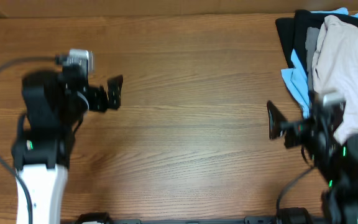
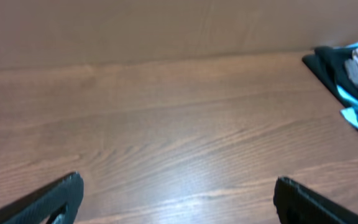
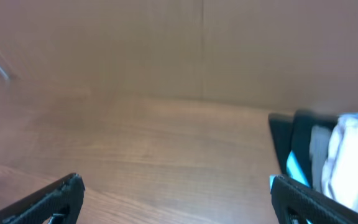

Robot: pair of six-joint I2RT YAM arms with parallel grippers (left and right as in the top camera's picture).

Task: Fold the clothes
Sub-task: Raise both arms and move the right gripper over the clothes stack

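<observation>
- Overhead view puts the shorts [image 1: 347, 62] crumpled on top of a pile at the table's [image 1: 185, 137] far right corner. Black [image 1: 289, 37], blue [image 1: 294, 81] and grey [image 1: 312, 38] garments lie under them and poke out on their left.
- Both arms are empty-handed. The left gripper [image 1: 117, 92] is well apart from the shorts, to their left, with its jaws spread as wide as they go and only bare wood between them.
- The right gripper [image 1: 272, 121] hangs near the shorts, left of their front edge, just as wide and holding nothing. It points away from the shorts.
- Judged step: fetch the shorts off the pile before any fold.
- To do it well, turn the right gripper back toward the shorts and come down on a raised beige ridge, not on the blue edge beside it.
- Pinch the top layer only; a deep bite would likely drag the black or grey cloth along.
- Lift a little, then draw the shorts leftward onto bare wood, where both arms can reach.
- Bring the left gripper to the shorts' far edge so the two can pull them flat.
- No waistband or leg can be made out from here, so find them once the cloth is spread.
</observation>
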